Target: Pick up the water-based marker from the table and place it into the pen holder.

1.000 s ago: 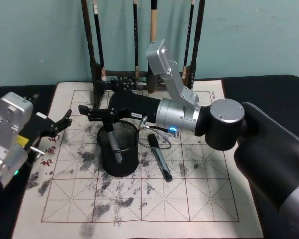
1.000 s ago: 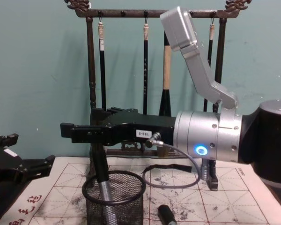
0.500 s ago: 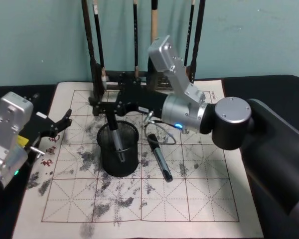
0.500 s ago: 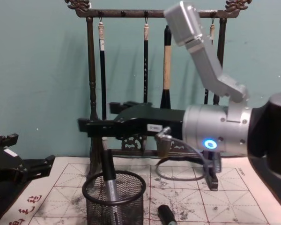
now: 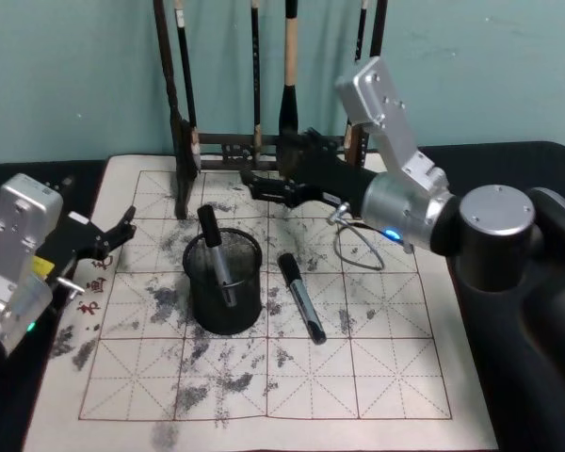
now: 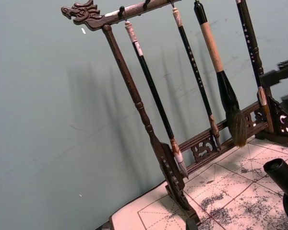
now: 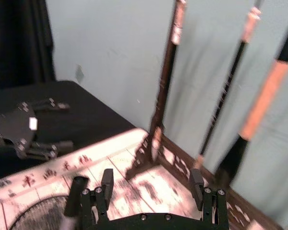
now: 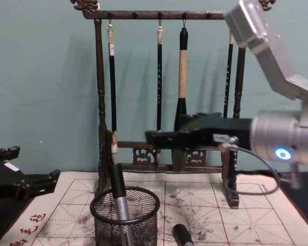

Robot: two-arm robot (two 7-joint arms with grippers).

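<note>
The water-based marker (image 5: 215, 256) stands inside the pen holder (image 5: 224, 299), the round black mesh cup. The marker leans a little, and its black cap sticks up over the rim. From the chest view you can see its grey body through the mesh (image 8: 119, 199) and the cup's black rim (image 8: 95, 206) around it. The right gripper (image 5: 261, 185) is up in the air behind the cup, close to the foot of the wooden brush rack (image 5: 181, 141). Its two fingers (image 7: 105, 184) are spread wide apart and there is nothing between them. It does not touch the marker or the cup. A second marker (image 5: 299, 298) lies flat on the paper mat (image 5: 377, 377), just beside the cup on the robot's right. The mat has red lines and many grey ink smudges. The left gripper (image 5: 113, 235) rests at the left edge of the mat, well away from the cup, with its fingers apart and nothing in them.
</note>
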